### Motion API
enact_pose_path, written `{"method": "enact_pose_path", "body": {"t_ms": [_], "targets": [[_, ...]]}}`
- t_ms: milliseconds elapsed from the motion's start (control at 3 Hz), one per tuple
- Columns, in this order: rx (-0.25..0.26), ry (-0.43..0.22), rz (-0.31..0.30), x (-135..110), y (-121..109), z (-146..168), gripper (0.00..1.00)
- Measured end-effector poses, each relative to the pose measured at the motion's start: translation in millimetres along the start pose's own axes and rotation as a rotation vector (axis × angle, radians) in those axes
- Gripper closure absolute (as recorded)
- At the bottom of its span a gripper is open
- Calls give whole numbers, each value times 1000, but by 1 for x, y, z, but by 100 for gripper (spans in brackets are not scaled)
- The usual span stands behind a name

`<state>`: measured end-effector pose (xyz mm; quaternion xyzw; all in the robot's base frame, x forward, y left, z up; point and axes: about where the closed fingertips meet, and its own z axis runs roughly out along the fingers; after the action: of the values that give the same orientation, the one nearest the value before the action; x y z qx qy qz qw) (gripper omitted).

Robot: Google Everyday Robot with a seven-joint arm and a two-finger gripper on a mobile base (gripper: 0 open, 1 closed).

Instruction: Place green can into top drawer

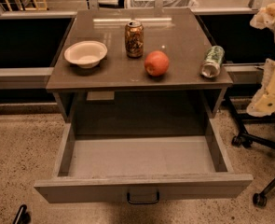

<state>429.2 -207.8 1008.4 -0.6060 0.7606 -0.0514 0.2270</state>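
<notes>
The green can point(212, 61) lies on its side at 3 o'clock on the surface point(104, 73). The top drawer point(141, 158) stands open. The end effector point(271, 93) is off the surface's edge at 3 o'clock; it is open.

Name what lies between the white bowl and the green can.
The camera view shows the apple there, the brown can just behind that line. The gripper hangs at the right edge.

Top drawer point(141, 157) clear; gripper point(267, 15) far right
</notes>
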Motion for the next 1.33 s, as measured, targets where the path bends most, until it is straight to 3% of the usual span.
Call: {"method": "enact_pose_path", "body": {"t_ms": [333,667,1000,1333], "targets": [[0,0,0,0,0,0,0],[29,27,94,14,-31,12,0],[98,77,290,58,-97,38,0],[149,44,458,94,-157,70,0]]}}
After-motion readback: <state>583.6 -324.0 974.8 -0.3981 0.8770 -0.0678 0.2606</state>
